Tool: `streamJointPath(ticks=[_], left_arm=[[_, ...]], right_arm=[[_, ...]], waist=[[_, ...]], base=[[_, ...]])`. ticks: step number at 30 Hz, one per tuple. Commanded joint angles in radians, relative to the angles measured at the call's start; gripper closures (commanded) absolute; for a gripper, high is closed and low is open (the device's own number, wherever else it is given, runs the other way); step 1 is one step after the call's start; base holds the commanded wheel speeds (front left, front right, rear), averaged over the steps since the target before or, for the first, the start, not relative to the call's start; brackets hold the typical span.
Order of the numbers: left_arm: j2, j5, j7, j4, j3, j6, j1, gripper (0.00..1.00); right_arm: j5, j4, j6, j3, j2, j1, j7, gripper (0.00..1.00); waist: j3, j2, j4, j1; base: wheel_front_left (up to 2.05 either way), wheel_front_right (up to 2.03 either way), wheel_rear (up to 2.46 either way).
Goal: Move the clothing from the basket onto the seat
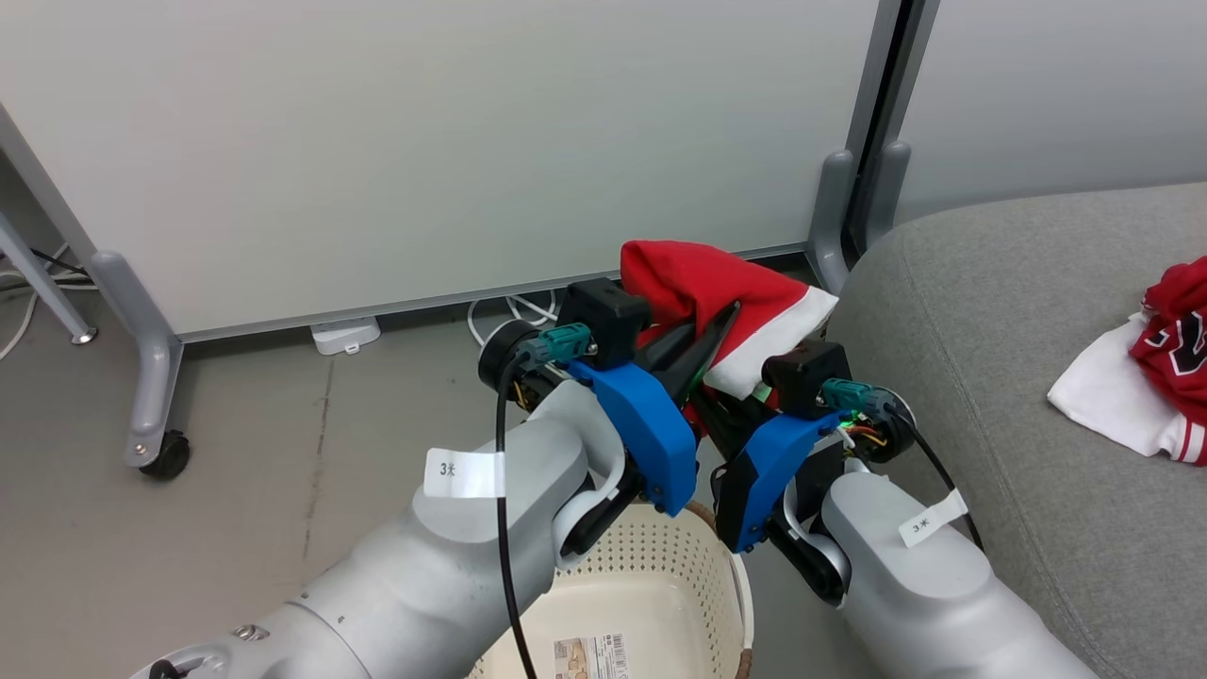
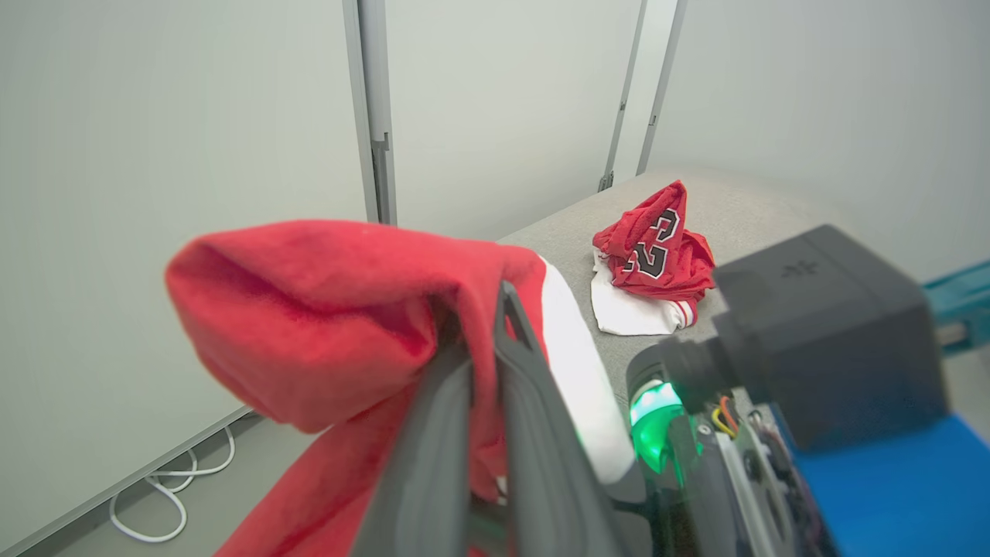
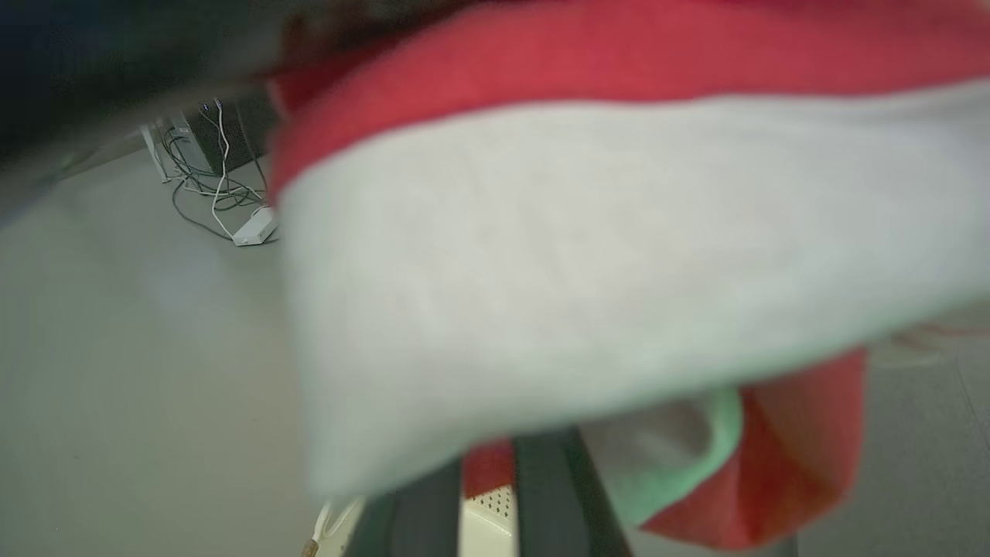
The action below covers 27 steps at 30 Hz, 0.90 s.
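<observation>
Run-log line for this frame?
left end effector: shut on red garment | right end effector: shut on it | held clear of basket | sofa: jersey, white cloth lying

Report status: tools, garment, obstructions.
Left tool, right tool shut on red garment, raised above basket. Seat to right, another pile on it. Nothing in the way.

The held garment (image 1: 698, 278) at frame centre is red with a white band; the second garment (image 2: 657, 247), at right on the grey sofa (image 1: 990, 396), is red with black-and-white numerals above a white cloth (image 2: 626, 316); the perforated basket (image 1: 660, 566) is cream.
</observation>
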Motion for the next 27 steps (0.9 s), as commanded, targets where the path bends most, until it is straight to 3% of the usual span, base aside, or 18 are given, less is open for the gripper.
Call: streamJointPath(ticks=[1,23,24,25,26,27], left_arm=[[0.003,0.003,-0.005,0.004,0.004,-0.001,0.004,1.00],[0.005,0.000,-0.005,0.011,0.005,-0.001,0.008,1.00],[0.005,-0.001,-0.005,0.012,0.004,-0.001,0.009,0.91],[0.005,-0.001,-0.005,0.013,0.003,-0.001,0.008,0.59],[0.005,0.002,-0.005,0.014,0.003,-0.001,0.007,0.09],[0.006,0.004,-0.005,0.015,0.002,-0.001,0.007,0.00]], right_arm=[[0.007,0.008,0.000,0.004,0.001,-0.021,-0.006,1.00],[0.026,0.040,0.000,0.031,0.001,-0.034,-0.028,1.00],[0.026,0.041,0.000,0.031,0.001,-0.034,-0.029,1.00],[0.027,0.042,0.000,0.032,0.001,-0.034,-0.029,1.00],[0.028,0.043,0.000,0.032,0.001,-0.035,-0.030,1.00],[0.029,0.043,0.000,0.033,0.001,-0.035,-0.031,1.00]], waist=[[0.000,-0.0001,0.000,-0.0001],[-0.001,-0.0001,-0.006,-0.0001],[-0.001,-0.0001,-0.005,-0.0001],[-0.001,-0.0001,-0.005,-0.0001],[-0.002,-0.0001,-0.005,-0.0001],[-0.002,-0.0001,-0.005,-0.0001]], base=[[0.00,0.00,0.00],[0.00,0.00,0.00],[0.00,0.00,0.00],[0.00,0.00,0.00],[0.00,0.00,0.00],[0.00,0.00,0.00]])
